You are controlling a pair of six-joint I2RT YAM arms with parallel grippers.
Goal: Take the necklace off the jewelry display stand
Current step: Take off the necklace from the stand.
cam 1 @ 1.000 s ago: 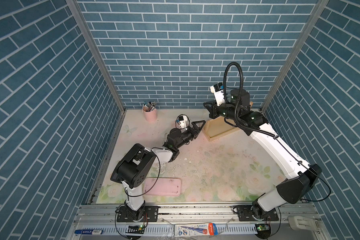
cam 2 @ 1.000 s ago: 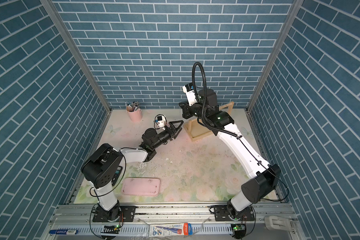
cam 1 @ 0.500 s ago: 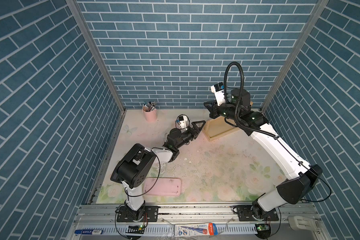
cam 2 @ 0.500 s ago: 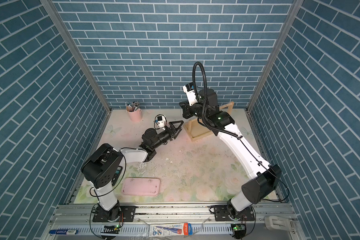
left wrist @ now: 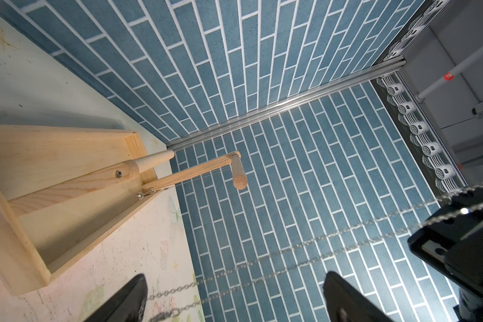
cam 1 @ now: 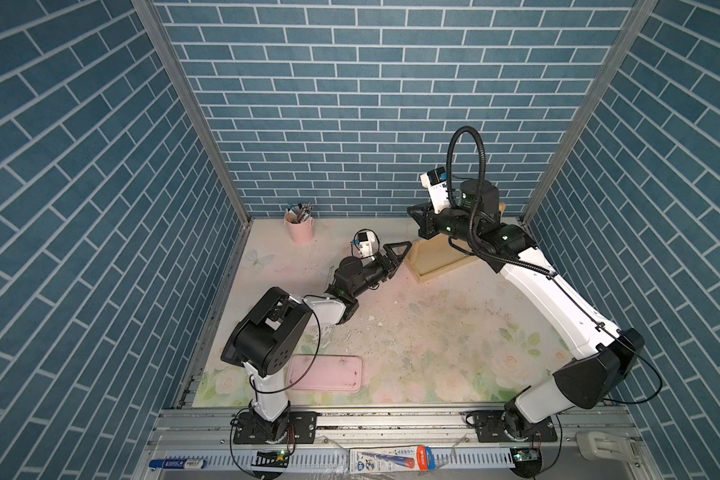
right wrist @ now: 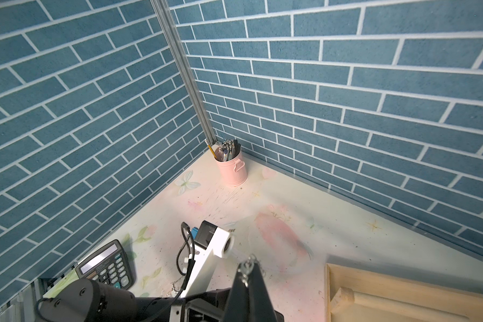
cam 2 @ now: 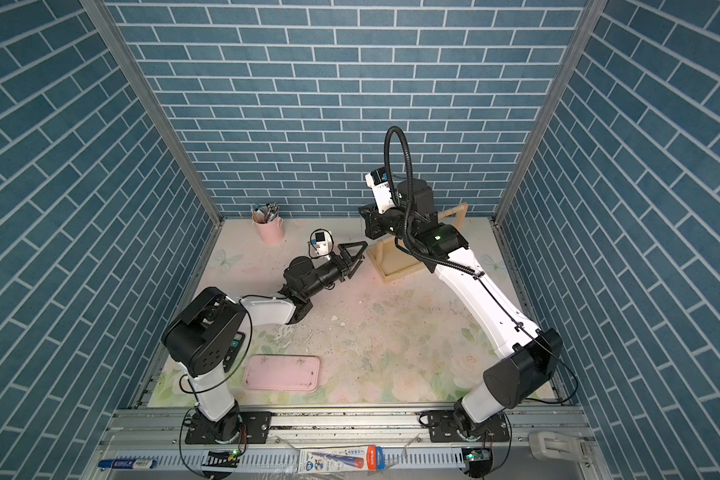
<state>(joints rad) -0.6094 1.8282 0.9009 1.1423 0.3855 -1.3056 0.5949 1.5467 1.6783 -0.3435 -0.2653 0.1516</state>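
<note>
The pale wooden jewelry display stand [cam 1: 437,262] [cam 2: 400,266] stands at the back right of the table. My right gripper [cam 1: 418,220] [cam 2: 368,226] [right wrist: 247,274] hovers over its left end, shut on the silver necklace [right wrist: 245,267]. In the left wrist view two strands of that necklace [left wrist: 262,267] stretch from the right gripper [left wrist: 457,237] across the gap between my open left gripper's [left wrist: 234,306] fingers [left wrist: 123,301]. The left gripper [cam 1: 398,253] [cam 2: 354,255] is held in the air beside the stand's left corner. A finer chain with a small pendant [left wrist: 145,193] hangs along a stand post [left wrist: 190,174].
A pink pen cup [cam 1: 299,226] [right wrist: 232,170] stands in the back left corner. A flat pink tray [cam 1: 325,372] lies near the front, by the left arm's base. A calculator [right wrist: 106,264] rests at the table's left edge. Blue brick walls close three sides.
</note>
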